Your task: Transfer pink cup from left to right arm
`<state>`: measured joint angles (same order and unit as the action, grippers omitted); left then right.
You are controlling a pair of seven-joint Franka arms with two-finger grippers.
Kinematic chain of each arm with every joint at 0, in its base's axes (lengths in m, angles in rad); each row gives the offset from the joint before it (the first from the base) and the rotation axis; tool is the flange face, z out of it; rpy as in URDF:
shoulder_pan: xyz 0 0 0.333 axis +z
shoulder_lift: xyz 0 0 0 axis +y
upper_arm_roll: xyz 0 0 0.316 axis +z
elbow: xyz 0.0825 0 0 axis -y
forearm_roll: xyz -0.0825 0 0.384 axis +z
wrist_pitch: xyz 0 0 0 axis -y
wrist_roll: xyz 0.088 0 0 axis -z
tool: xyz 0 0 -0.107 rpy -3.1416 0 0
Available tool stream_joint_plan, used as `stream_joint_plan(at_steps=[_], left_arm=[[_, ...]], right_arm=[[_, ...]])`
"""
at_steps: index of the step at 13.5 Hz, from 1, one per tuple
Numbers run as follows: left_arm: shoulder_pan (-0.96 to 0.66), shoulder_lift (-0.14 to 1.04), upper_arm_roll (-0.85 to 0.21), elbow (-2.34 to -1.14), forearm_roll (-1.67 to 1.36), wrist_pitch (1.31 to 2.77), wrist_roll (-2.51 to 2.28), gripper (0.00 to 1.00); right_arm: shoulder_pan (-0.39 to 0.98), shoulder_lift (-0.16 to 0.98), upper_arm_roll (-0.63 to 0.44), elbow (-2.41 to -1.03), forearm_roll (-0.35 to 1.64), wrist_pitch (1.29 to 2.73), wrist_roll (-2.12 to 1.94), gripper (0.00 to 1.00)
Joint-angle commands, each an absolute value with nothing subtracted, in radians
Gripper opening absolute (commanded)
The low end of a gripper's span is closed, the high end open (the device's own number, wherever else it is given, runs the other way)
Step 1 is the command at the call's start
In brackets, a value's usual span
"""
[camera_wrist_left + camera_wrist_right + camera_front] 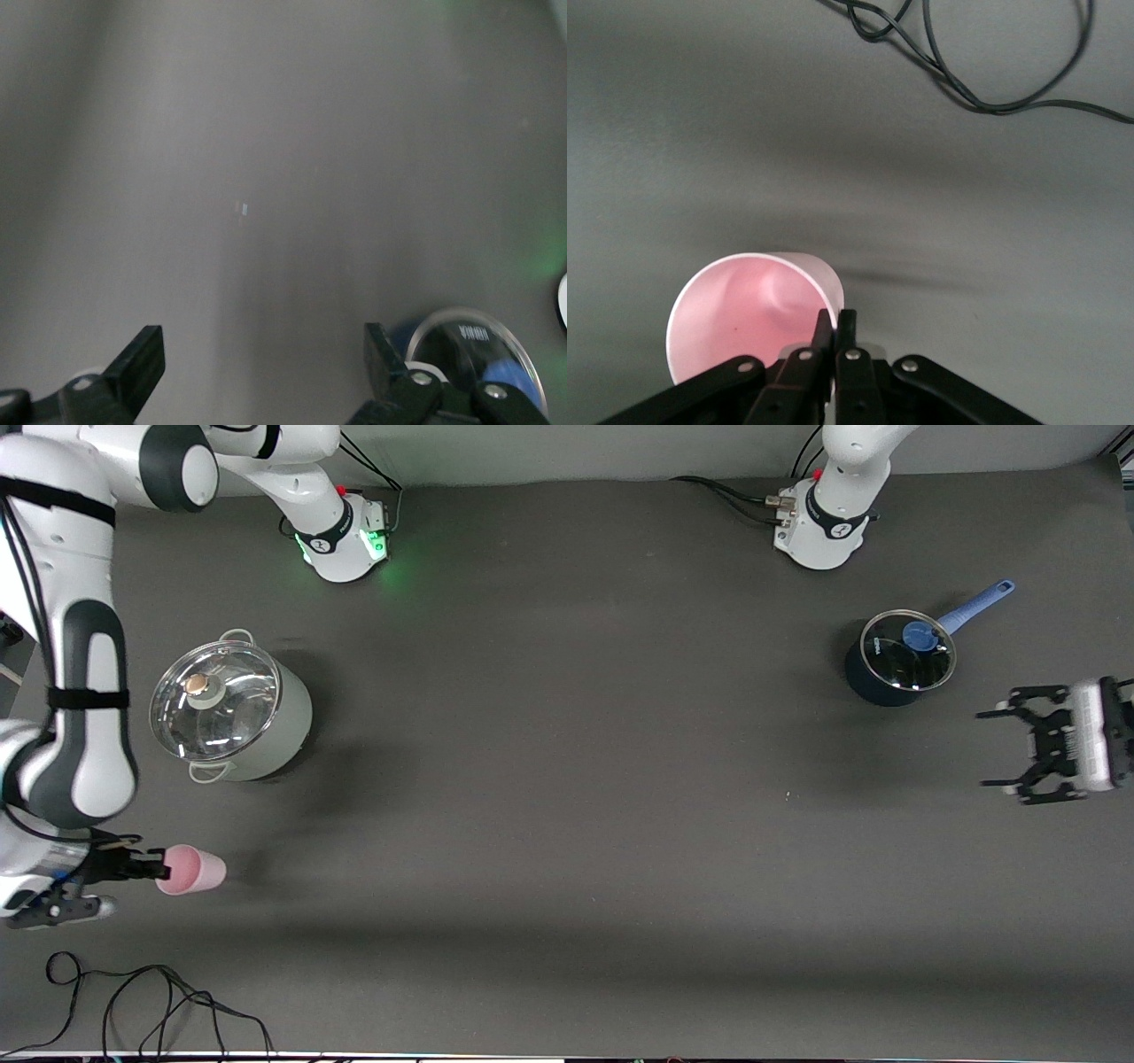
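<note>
The pink cup (191,870) is a small pale-pink tumbler held on its side at the right arm's end of the table, its mouth toward the gripper. My right gripper (158,867) is shut on the cup's rim. In the right wrist view the two fingers (835,329) pinch the cup (744,319) wall, one inside and one outside. My left gripper (992,749) is open and empty, up in the air at the left arm's end, beside the blue saucepan. Its spread fingertips (142,359) show over bare mat.
A large cream-white pot with a glass lid (229,708) stands near the right arm's end. A small blue saucepan with a glass lid (908,654) and blue handle stands at the left arm's end, partly in the left wrist view (474,341). A black cable (159,1005) lies near the front edge.
</note>
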<state>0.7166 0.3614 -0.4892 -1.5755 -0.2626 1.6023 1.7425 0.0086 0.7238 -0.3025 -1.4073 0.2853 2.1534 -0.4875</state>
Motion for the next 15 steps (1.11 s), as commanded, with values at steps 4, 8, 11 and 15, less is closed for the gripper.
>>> stream_joint_plan(at_steps=[4,8,11,15], left_arm=[[0.732,0.301,-0.449,-1.511,-0.100,1.666,1.487,1.00],[0.718,0.298,-0.466,-1.453,-0.043,1.652,1.197,1.00],[0.684,0.293,-0.471,-1.430,-0.044,1.645,0.964,1.00],[0.622,0.299,-0.466,-1.384,-0.037,1.592,0.783,1.00]], right_arm=[[0.009,0.791,-0.296,-1.393,0.340,2.250,-0.514,0.00],[0.009,0.807,-0.295,-1.396,0.399,2.269,-0.517,0.00],[0.009,0.807,-0.293,-1.396,0.399,2.266,-0.518,0.25],[0.009,0.804,-0.293,-1.396,0.399,2.264,-0.517,0.98]])
